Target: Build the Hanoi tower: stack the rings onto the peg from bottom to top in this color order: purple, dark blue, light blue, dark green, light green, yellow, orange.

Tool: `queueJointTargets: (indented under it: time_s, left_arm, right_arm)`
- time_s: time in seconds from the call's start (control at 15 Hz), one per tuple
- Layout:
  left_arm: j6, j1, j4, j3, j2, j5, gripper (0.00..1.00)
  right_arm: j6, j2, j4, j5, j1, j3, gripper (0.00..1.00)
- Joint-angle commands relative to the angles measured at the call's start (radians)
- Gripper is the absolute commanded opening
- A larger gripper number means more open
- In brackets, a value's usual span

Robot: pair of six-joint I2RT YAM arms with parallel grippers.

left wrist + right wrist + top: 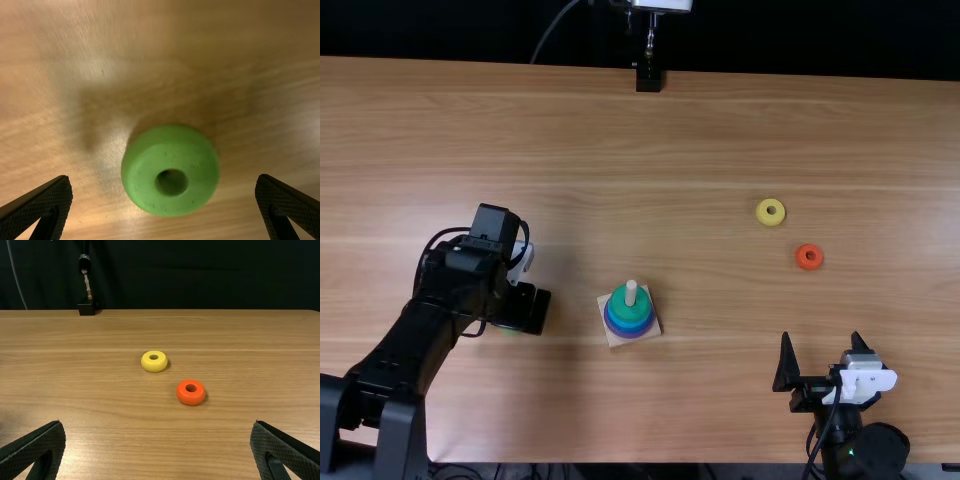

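Note:
My left gripper (525, 308) is over the table left of the peg. In the left wrist view the light green ring (170, 170) lies flat between the spread fingers of the left gripper (163, 192), touching neither. The wooden peg (631, 292) stands on a square base (617, 340); a dark green ring (628, 306) tops the stack, with blue and purple rings under it. My right gripper (824, 362) stands open and holds nothing at the near right; likewise the right gripper (158, 432) in its wrist view. Beyond it lie the yellow ring (154, 361) and orange ring (190, 392).
A black stand (649, 78) with a cable is at the table's far edge. The wooden table (720, 130) stretches around the peg's base, which sits between the two arms, nearer the left one.

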Motion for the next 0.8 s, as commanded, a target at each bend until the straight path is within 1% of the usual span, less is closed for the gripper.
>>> queueJointTargets:
  time_s: [0.0, 0.07, 0.33, 0.53, 0.73]
  left_arm:
    - [0.016, 0.010, 0.001, -0.022, 0.008, 0.036, 1.00]
    - [0.016, 0.016, 0.001, -0.025, 0.008, 0.047, 1.00]
    - [0.015, 0.019, 0.009, -0.033, 0.011, 0.049, 1.00]
    - [0.016, 0.030, 0.051, -0.041, 0.035, 0.049, 1.00]
    - [0.020, 0.030, 0.060, -0.047, 0.037, 0.047, 1.00]
  right_arm:
    - [-0.002, -0.013, -0.083, -0.008, -0.010, -0.059, 1.00]
    - [-0.002, -0.013, -0.083, -0.008, -0.010, -0.059, 1.00]
    - [-0.002, -0.013, -0.083, -0.008, -0.010, -0.059, 1.00]
    - [-0.002, -0.013, -0.083, -0.008, -0.010, -0.059, 1.00]
    - [-0.002, -0.013, -0.083, -0.008, -0.010, -0.059, 1.00]
